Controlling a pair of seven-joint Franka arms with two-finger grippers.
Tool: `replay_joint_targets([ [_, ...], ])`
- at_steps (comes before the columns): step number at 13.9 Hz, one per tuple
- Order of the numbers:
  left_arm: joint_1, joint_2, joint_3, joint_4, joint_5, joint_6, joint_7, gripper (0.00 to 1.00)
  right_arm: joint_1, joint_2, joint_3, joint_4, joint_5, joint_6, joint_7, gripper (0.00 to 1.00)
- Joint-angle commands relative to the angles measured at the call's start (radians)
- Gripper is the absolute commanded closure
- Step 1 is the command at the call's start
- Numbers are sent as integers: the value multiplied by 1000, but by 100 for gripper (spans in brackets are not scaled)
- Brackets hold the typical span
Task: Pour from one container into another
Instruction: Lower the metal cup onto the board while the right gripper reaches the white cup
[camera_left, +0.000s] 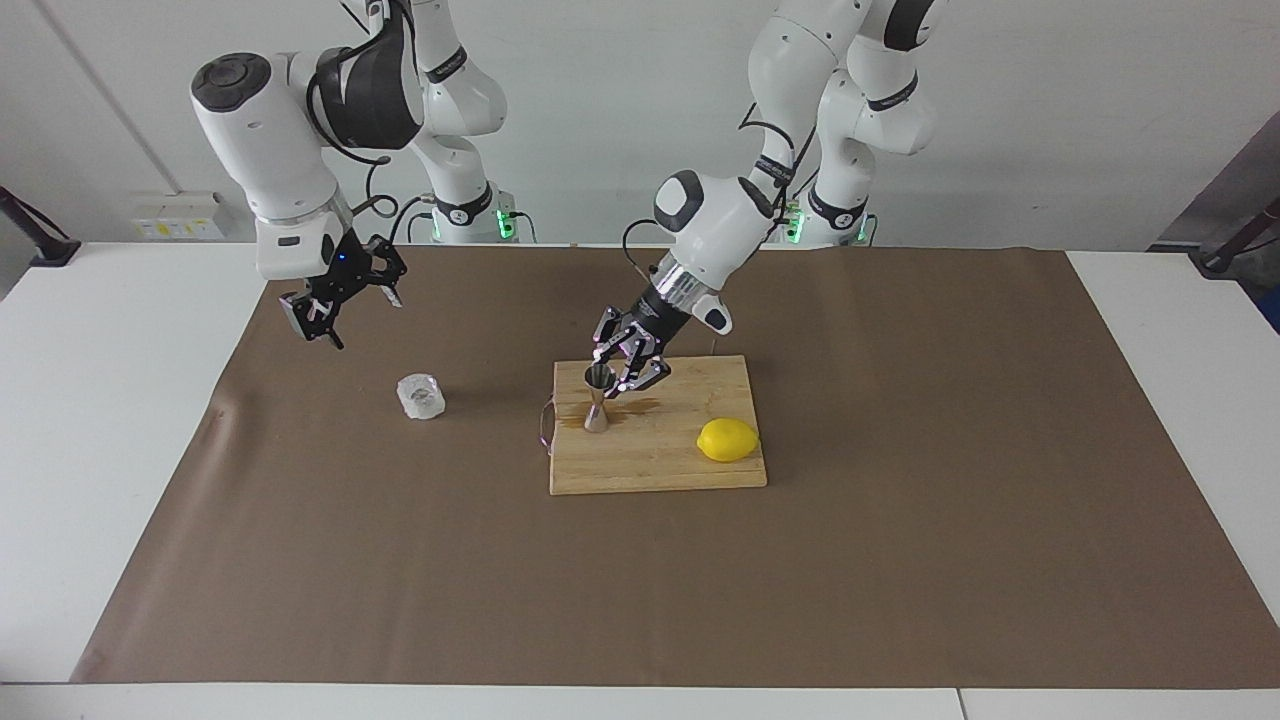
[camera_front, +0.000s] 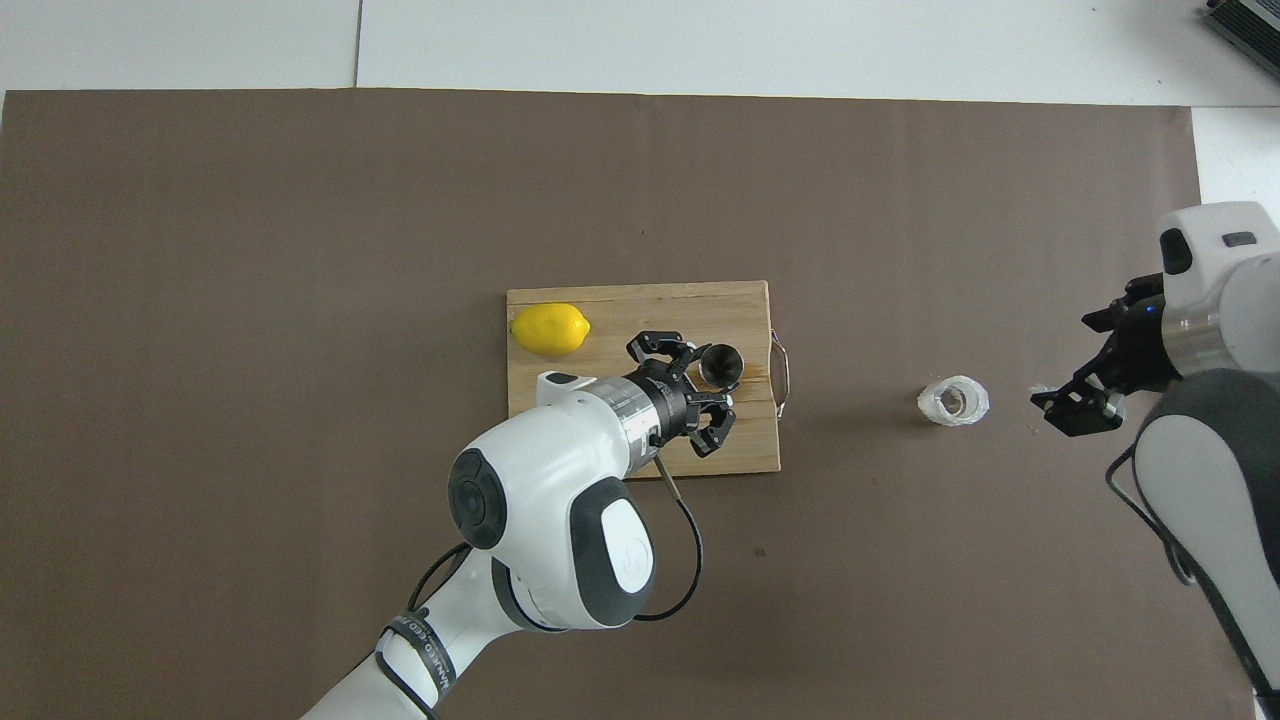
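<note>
The faceted clear glass cup (camera_left: 420, 396) stands upright on the brown mat, apart from both grippers; it also shows in the overhead view (camera_front: 953, 400). The silvery hourglass jigger (camera_left: 597, 398) stands upright on the wooden cutting board (camera_left: 655, 465), and shows in the overhead view (camera_front: 721, 365). My left gripper (camera_left: 630, 362) is half closed, tilted down and holding the jigger by its top rim (camera_front: 705, 392). My right gripper (camera_left: 345, 308) is open and empty, raised over the mat beside the glass cup toward the right arm's end (camera_front: 1078, 372).
A yellow lemon (camera_left: 728, 440) (camera_front: 549, 329) lies on the board (camera_front: 560, 420) toward the left arm's end. A dark wet patch (camera_left: 632, 408) marks the board beside the jigger. A metal handle (camera_left: 545, 425) sticks out from the board's edge toward the glass.
</note>
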Motion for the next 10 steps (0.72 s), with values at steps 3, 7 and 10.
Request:
replay_joint_targets([
  [3, -19, 5, 14, 11, -10, 3, 68, 0, -43, 13, 6, -100, 106, 111, -272, 0],
  [7, -18, -22, 17, 19, 48, -35, 86, 0, -97, 10, 6, -167, 184, 143, -366, 0],
  [10, 2, -79, 29, 20, 121, -110, 95, 0, -134, 31, 5, -229, 288, 224, -577, 0],
])
